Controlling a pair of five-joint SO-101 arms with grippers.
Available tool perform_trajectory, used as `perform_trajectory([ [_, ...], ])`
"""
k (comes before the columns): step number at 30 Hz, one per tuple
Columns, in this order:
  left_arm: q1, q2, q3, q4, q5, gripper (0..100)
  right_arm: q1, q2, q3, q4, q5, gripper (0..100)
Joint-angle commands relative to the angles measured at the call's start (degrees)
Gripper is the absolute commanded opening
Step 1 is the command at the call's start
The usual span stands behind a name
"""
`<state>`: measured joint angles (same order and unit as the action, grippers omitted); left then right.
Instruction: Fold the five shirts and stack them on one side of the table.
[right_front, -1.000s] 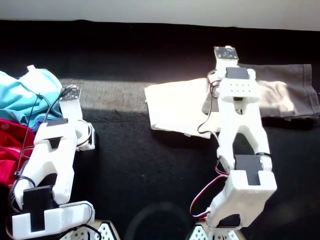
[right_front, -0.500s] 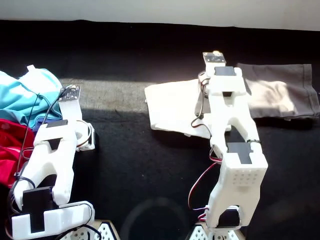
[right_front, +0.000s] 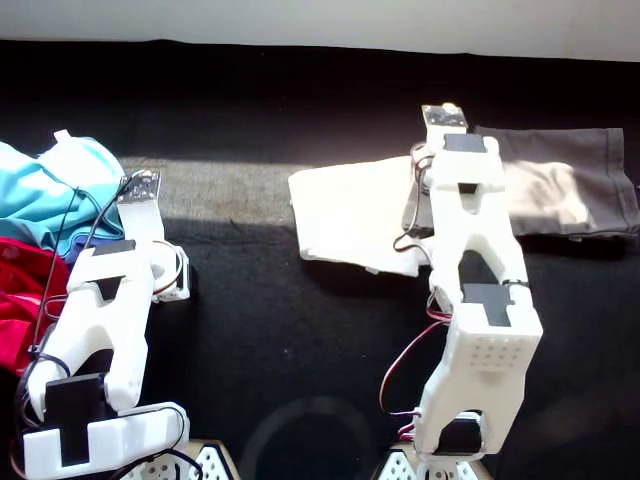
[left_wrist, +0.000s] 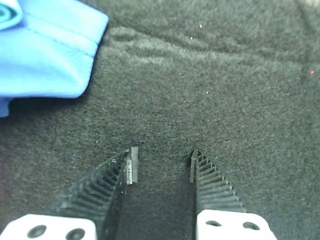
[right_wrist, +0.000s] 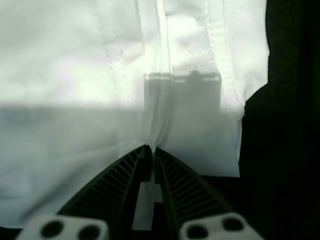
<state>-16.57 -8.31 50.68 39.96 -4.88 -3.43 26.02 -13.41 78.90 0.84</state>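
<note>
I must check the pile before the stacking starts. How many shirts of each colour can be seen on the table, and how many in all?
white shirt: 1
grey shirt: 1
blue shirt: 1
red shirt: 1
Total: 4 shirts in sight

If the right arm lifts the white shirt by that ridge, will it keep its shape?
Probably not: the white shirt looks thin and soft, puckering into a ridge at the right gripper, so it should drape limply. Likely light; the fuzzy black tabletop may drag trailing edges.
</note>
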Motion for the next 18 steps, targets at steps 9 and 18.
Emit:
perform_trajectory([
  [9,-0.2,-0.3,0.0,-1.9,-0.4,18,8.1,-0.6,-18.7,6.4,10.8,0.7],
  [18,-0.2,-0.3,0.0,-1.9,-0.4,18,11.7,1.2,-19.6,8.7,14.9,0.7],
])
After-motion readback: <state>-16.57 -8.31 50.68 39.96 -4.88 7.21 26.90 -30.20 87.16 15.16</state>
